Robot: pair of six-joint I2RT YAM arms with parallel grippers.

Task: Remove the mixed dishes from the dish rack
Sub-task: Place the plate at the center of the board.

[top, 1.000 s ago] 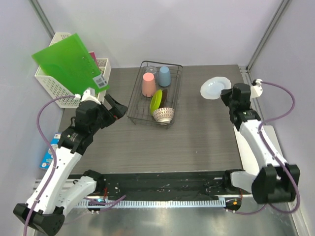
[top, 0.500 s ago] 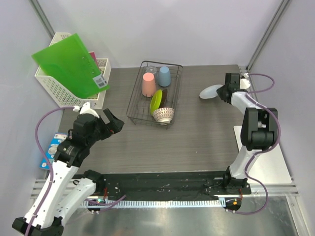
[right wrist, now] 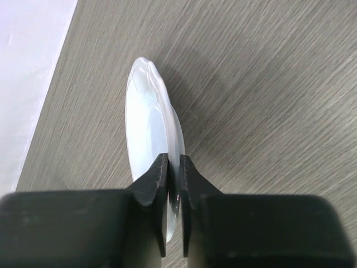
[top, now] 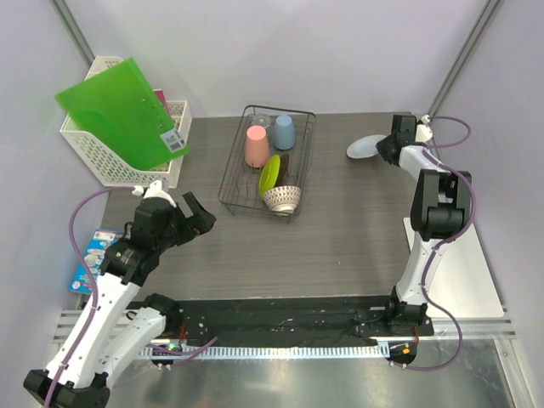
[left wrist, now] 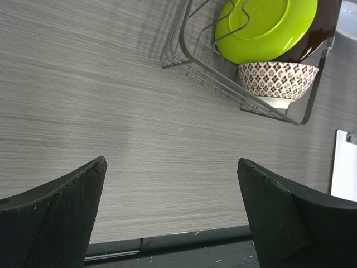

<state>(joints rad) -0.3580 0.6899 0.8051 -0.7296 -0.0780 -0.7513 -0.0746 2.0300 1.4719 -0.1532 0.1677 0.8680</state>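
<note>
My right gripper (right wrist: 174, 163) pinches the rim of the pale, glossy plate (right wrist: 146, 128) (scalloped edge) near the surface's (top: 340, 229) far right corner; my left gripper (left wrist: 172, 167) gapes wide near the black wire dish rack (top: 229, 174).

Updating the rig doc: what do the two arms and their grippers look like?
The left arm and right arm have white links with black joints and black bases. A purple cable loops outside each one. The left gripper and right gripper have matte black, wedge-shaped fingers that taper to the tips.
</note>
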